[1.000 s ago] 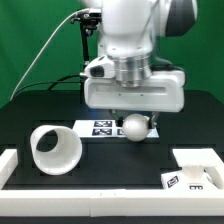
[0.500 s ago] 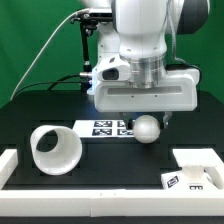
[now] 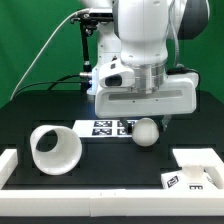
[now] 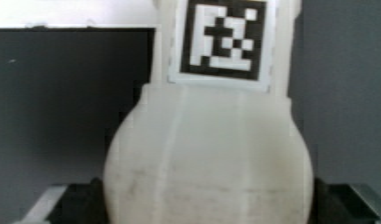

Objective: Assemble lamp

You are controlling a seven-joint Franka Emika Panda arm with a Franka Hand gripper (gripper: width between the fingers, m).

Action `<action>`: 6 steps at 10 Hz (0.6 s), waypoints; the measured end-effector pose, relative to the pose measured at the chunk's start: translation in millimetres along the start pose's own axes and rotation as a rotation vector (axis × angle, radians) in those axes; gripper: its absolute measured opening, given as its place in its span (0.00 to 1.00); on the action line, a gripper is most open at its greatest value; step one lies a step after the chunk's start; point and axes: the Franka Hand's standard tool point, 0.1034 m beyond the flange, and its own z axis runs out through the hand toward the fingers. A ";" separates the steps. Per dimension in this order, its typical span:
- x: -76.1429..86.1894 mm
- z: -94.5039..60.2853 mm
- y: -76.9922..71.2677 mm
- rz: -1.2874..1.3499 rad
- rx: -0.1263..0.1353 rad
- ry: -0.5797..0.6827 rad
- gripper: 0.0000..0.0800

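Under the gripper, the bulb is down on the black table, jaws closed on its wide round part; the ball end is seen just beside the marker board. The base is set well apart, toward the exterior view's right; the shade lies on its side toward that view's left. Risk noted: if the round part is gripped off-centre, the bulb may be tilted or slipped, and seating in the base would be missed. Finger pads are partly seen in the exterior view. Only the wrist view shows the tag on the stem, the bulb filling the frame; base and shade are not seen there.
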 end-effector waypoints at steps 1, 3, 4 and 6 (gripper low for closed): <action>0.3 -0.2 1.1 0.005 0.004 0.001 0.70; 0.1 0.0 0.8 0.004 0.004 0.000 0.78; 0.1 0.0 0.8 0.004 0.004 0.000 0.84; 0.1 0.0 0.8 0.004 0.004 0.000 0.87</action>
